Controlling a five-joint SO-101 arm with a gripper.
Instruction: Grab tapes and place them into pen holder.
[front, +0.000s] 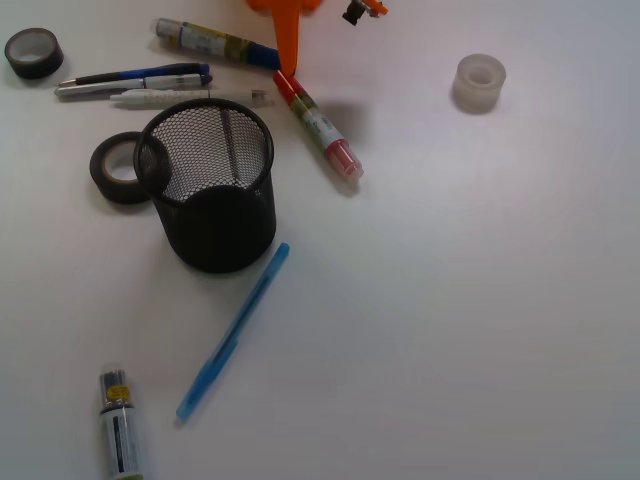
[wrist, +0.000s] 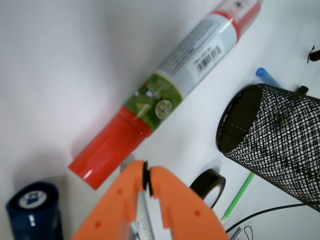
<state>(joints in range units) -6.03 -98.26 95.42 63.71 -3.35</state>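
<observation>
Because nothing has been lifted yet, the main risk sits with clutter around the pen holder (front: 212, 190), the largest item, standing upright left of centre on the bench (front: 480, 300). One black tape roll (front: 122, 167) lies flat touching the holder's wall at its 9 o'clock; a grasp there could snag the mesh and tip or shove the cup, judging by how tightly the two abut. Pens and a white marker (front: 190, 97) lie close at the holder's 12 o'clock, so a low approach from that side would likely sweep them along. The red-capped marker (front: 318, 126) lies at the holder's 2 o'clock with its red end right under the fingers (wrist: 146, 179); descending here risks pinching or rolling the marker instead of a tape. A blue pen (front: 233, 332) lies at 5 o'clock, clear of any tape. The second black tape roll (front: 33, 52) rests alone at 10 o'clock near the bench corner, and the translucent tape roll (front: 479, 81) rests well apart at 2 o'clock; both look like easier picks, though the translucent one may slip, being smooth. Fingers: the wrist view shows the two orange tips pressed together with no gap, gripping nothing, hovering just above the marker's red cap; contact cannot be confirmed.
</observation>
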